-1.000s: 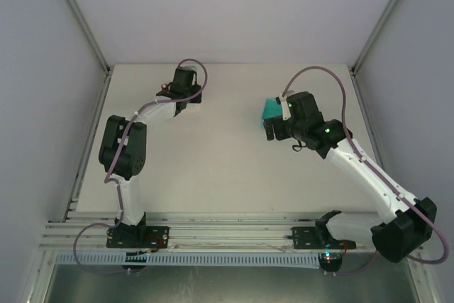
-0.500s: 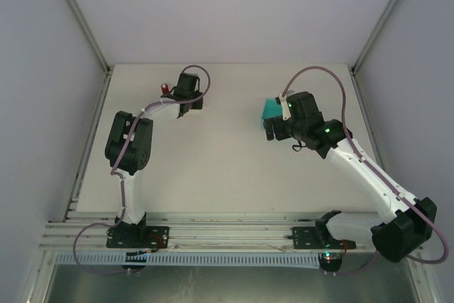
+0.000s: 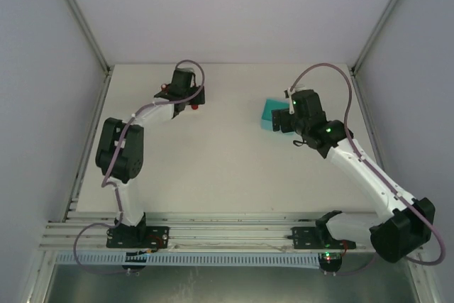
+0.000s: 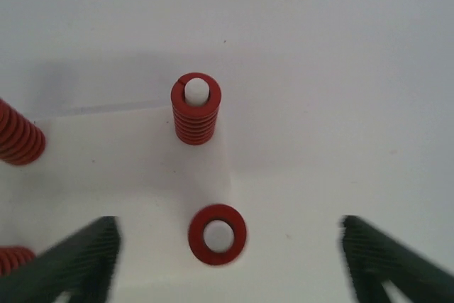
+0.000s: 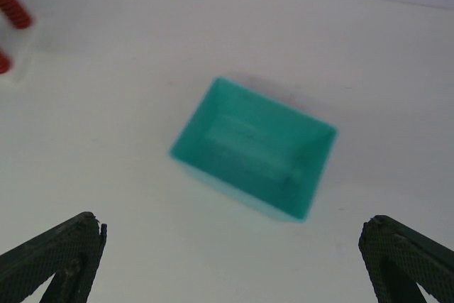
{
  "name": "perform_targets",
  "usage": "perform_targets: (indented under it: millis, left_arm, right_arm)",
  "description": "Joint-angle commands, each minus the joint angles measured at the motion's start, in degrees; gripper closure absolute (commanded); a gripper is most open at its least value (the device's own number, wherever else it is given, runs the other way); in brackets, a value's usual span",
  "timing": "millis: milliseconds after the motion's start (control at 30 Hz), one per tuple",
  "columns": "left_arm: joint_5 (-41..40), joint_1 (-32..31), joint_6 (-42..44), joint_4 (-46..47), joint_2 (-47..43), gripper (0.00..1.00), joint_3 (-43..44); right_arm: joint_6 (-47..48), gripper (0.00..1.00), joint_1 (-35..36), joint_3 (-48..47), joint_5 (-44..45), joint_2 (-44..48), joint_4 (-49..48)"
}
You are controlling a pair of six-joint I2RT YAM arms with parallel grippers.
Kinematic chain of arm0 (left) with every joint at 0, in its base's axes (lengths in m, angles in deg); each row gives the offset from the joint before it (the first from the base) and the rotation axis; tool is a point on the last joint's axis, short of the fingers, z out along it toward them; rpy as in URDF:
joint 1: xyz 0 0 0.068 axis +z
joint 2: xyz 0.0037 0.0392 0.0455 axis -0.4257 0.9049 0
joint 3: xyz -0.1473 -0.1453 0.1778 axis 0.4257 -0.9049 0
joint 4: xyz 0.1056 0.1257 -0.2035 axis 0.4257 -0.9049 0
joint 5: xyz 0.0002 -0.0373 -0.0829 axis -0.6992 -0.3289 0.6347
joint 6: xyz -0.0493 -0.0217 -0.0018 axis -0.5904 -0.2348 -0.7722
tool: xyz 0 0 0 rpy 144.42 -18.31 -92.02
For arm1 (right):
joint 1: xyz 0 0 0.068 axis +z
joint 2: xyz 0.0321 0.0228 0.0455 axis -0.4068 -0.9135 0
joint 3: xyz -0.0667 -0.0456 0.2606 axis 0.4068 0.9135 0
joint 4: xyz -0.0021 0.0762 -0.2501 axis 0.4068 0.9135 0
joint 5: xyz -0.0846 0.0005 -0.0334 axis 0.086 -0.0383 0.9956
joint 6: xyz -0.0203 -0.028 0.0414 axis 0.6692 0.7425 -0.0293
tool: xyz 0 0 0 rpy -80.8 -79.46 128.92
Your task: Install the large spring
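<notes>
At 6 o'clock in left wrist view, large spring [image 4: 196, 235] on white peg [image 4: 218, 235], kept straight that way. Around it, left pincer [image 4: 228, 232] wide open, gripping nothing. Elsewhere, right pincer [image 5: 233, 221] open too, green box [image 5: 255, 150] at its 12 o'clock.

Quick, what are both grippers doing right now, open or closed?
Left gripper: open, empty, above a red spring on its peg.
Right gripper: open, empty, over the teal bin.

And there was the teal rectangular bin [image 5: 255, 157], open side up, sitting flat on the pale desk [image 3: 213, 168], just right of centre, skewed to the desk's edges.
</notes>
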Motion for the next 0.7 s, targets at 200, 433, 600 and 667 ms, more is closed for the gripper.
perform_targets:
  millis: [200, 433, 600, 667]
  left_arm:
    - [3.6, 0.3, -3.4, 11.0, -18.0, 0.01, -14.5]
    - [-6.5, -1.1, 8.5, 27.7, -29.8, 0.01, -34.6]
    - [-13.8, -0.8, 11.8, 33.9, -30.9, 0.01, -42.4]
    - [-14.8, 0.0, 12.0, 34.6, -29.2, 0.01, -43.6]
  right_arm:
    - [4.7, 0.01, -12.2, 8.4, 10.2, -2.7, -15.3]
    - [3.2, 0.01, -20.3, 21.1, 6.0, -2.3, -27.2]
    - [1.5, 0.01, -24.5, 30.9, 1.2, -2.0, -38.7]
    - [1.9, 0.01, -25.6, 33.9, -1.6, -3.4, -44.6]
